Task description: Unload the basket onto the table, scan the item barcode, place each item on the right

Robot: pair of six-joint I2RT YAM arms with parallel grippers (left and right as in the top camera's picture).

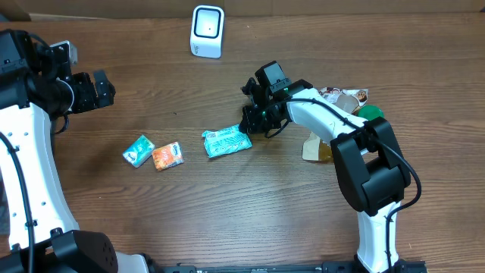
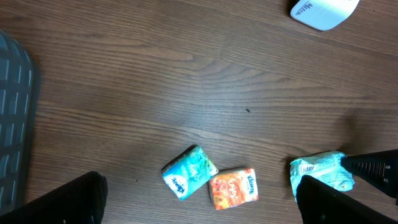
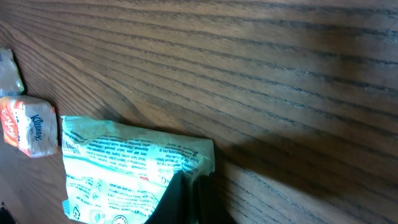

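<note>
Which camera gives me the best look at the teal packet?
Right wrist: the teal packet is close up, print visible, right tool pinching its edge. Overhead shows it whole but small; left wrist catches most of it, partly behind a finger.

Broad open table between scanner and the front row. Blocked in that row by small teal pack just beside orange pack, then a gap, then teal pouch. Closed off at the pouch's right edge by right gripper and right arm; heap of packets behind
</note>
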